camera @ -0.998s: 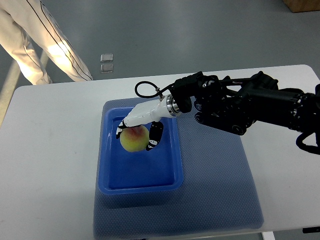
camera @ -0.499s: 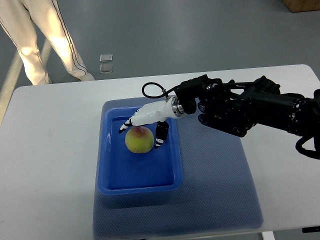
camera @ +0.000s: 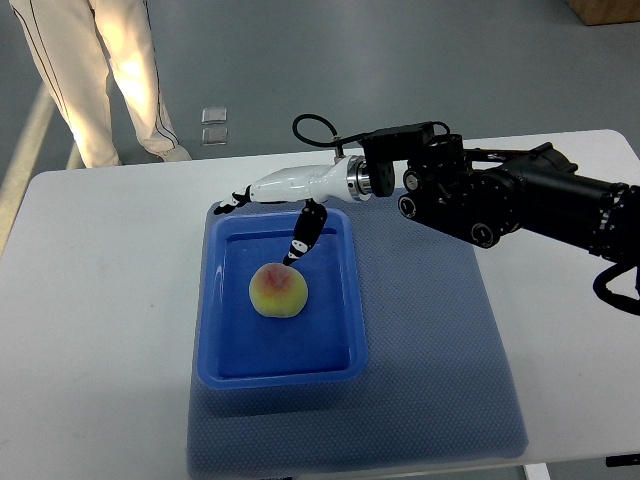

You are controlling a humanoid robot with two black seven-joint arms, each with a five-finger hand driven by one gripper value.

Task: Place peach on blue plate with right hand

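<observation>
In blue plate (camera: pixel 228 362), peach (camera: pixel 278 291), seemingly released.

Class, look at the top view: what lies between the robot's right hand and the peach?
Only a bare stretch of the blue plate; nothing sits between the open right hand and the peach.

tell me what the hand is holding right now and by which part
Nothing. The right hand is open above the blue plastic tray's far rim, apart from the round yellow-pink peach lying inside.

Open room above peach (camera: pixel 278 291)
</observation>
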